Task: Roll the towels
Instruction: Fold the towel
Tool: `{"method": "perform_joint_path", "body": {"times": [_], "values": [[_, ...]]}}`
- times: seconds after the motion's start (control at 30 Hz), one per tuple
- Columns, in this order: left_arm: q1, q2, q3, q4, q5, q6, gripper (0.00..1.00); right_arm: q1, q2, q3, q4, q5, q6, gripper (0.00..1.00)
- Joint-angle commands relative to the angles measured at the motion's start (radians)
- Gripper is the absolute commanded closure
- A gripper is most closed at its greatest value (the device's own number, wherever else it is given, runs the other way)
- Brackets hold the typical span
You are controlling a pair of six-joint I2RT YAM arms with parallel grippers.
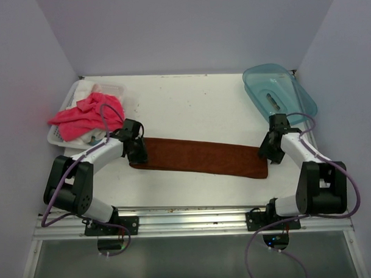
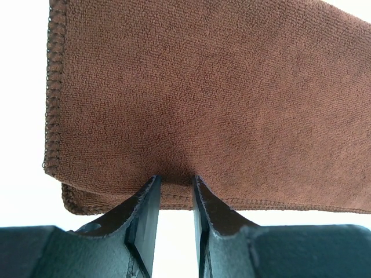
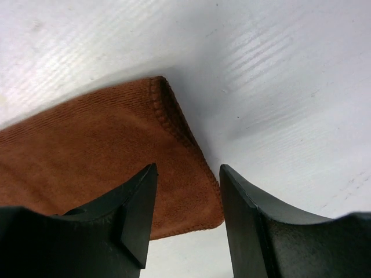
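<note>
Item: rust-brown towel (image 1: 201,158), folded into a long strip, laid flat across the white table (image 1: 190,102) between two grippers.

Detail: The strip runs left to right, its right end slightly nearer the arm bases. The left gripper (image 1: 137,154) sits at the left end, its fingers (image 2: 145,202) pinched close on the hemmed edge, and the cloth puckers between the tips. The right gripper (image 3: 188,171) is over the right end with its jaws spread and released; the towel's stitched corner lies on the table beneath them. The pink-red towel (image 1: 84,115) lies bunched on a white basket (image 1: 54,136) at the far left. A blue tray (image 1: 280,90) rests tilted at the far right corner.
</note>
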Motion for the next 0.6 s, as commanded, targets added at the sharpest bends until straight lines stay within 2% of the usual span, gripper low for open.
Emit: {"method": "perform_joint_path", "body": {"times": [0.0, 0.17, 0.27, 0.37, 0.4, 0.47, 0.5, 0.57], "values": [[0.008, -0.014, 0.008, 0.013, -0.018, 0.014, 0.68, -0.008, 0.059, 0.027, -0.002, 0.019, -0.011, 0.49], [0.009, -0.016, -0.001, 0.016, -0.05, 0.02, 0.68, -0.008, 0.102, 0.007, 0.037, -0.011, -0.003, 0.5], [0.009, -0.016, -0.006, 0.018, -0.05, 0.021, 0.68, -0.008, 0.114, -0.021, 0.066, -0.025, 0.005, 0.53], [0.009, -0.016, -0.009, 0.023, -0.042, 0.021, 0.68, -0.008, 0.134, -0.036, 0.084, -0.038, 0.009, 0.63], [0.009, -0.015, -0.01, 0.024, -0.038, 0.021, 0.68, -0.008, 0.137, -0.041, 0.086, -0.041, 0.009, 0.7], [0.011, -0.011, -0.013, 0.03, -0.028, 0.02, 0.68, -0.009, 0.144, -0.045, 0.095, -0.039, 0.009, 0.77], [0.012, -0.011, -0.015, 0.033, -0.027, 0.02, 0.68, -0.009, 0.141, -0.052, 0.096, -0.039, 0.009, 0.84], [0.012, -0.007, -0.013, 0.033, -0.028, 0.02, 0.68, -0.009, 0.128, -0.056, 0.101, -0.033, 0.011, 0.91]]}}
